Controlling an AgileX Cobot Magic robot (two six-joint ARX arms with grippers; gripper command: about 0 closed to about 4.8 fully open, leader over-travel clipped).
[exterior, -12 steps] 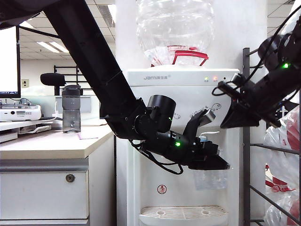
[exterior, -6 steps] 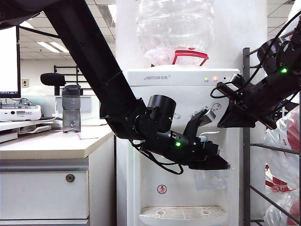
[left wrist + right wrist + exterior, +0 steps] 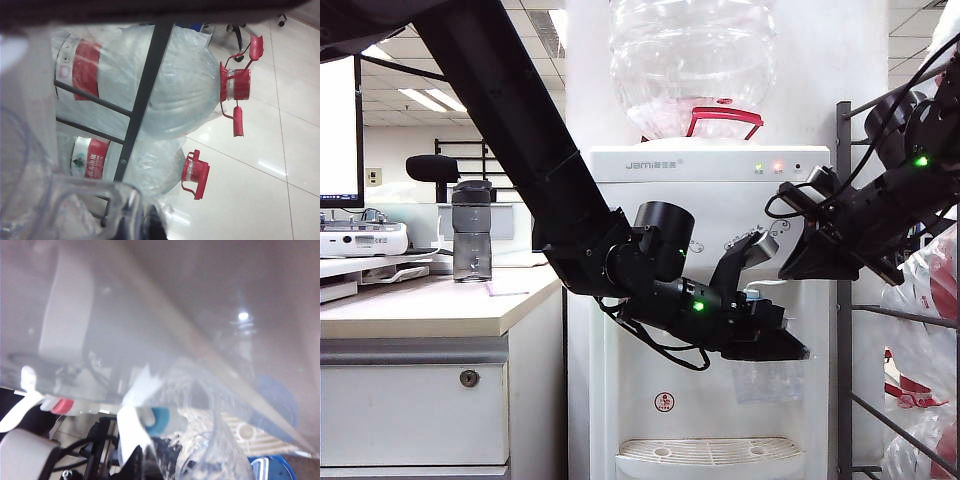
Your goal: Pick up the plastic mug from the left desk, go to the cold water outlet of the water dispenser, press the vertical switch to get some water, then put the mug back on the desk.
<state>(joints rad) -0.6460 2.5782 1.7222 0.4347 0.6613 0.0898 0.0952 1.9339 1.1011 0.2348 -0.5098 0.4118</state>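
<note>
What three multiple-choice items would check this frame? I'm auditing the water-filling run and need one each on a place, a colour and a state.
1. Where is the plastic mug?
A. on the left desk
B. held under the taps of the water dispenser
C. on the drip grille

2. What colour is the band on the cold water outlet?
A. light blue
B. green
C. yellow

3. How is the left gripper?
A. open above the desk
B. shut on the plastic mug
C. out of sight

Key:
1 B: the exterior view shows the mug hanging from the left gripper before the dispenser, above the drip grille.
2 A: the right wrist view shows a blue band.
3 B: it clamps the mug; the right gripper, shut and empty, hangs beside the dispenser's upper front.
</note>
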